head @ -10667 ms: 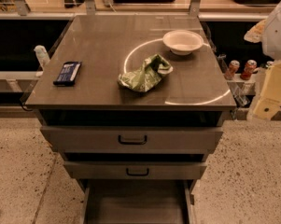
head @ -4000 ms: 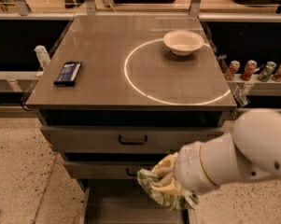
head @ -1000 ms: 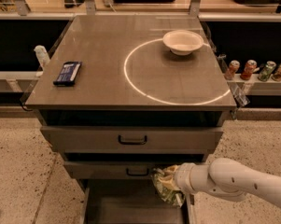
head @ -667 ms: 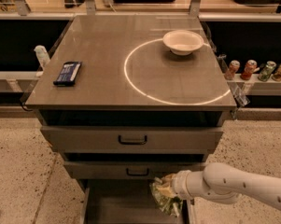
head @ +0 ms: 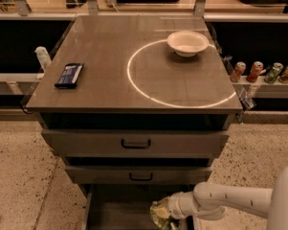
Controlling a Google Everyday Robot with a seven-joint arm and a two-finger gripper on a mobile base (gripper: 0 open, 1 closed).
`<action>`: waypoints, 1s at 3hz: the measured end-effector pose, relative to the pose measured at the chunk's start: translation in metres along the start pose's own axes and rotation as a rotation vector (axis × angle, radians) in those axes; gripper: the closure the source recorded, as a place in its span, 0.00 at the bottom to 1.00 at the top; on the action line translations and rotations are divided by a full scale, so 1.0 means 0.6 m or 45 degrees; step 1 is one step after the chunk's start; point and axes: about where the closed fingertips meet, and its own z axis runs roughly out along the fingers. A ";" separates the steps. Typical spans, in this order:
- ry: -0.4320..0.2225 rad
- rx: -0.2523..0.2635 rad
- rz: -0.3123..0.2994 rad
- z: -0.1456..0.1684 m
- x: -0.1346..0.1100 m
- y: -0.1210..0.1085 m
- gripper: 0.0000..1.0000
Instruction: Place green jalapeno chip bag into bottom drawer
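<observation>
The green jalapeno chip bag [head: 159, 213] is crumpled and shiny, low in the pulled-out bottom drawer [head: 116, 210], toward its right side at the frame's lower edge. My gripper [head: 168, 212] reaches in from the right on a white arm and is right at the bag, partly hidden by it. The bag's lower part is cut off by the frame edge, so I cannot tell whether it rests on the drawer floor.
Two upper drawers with black handles [head: 136, 144] [head: 140, 177] sit above. On the tabletop are a white bowl [head: 187, 42] and a flat dark-blue packet [head: 69, 74]. Several cans [head: 256, 71] stand on a shelf at the right.
The arm has lowered the bag from the tabletop down into the bottom drawer, and moved slightly further down over the last second.
</observation>
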 end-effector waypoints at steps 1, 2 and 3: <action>0.002 -0.019 0.018 0.014 0.013 0.008 0.81; 0.002 -0.019 0.018 0.014 0.013 0.008 0.57; 0.002 -0.019 0.018 0.014 0.013 0.008 0.34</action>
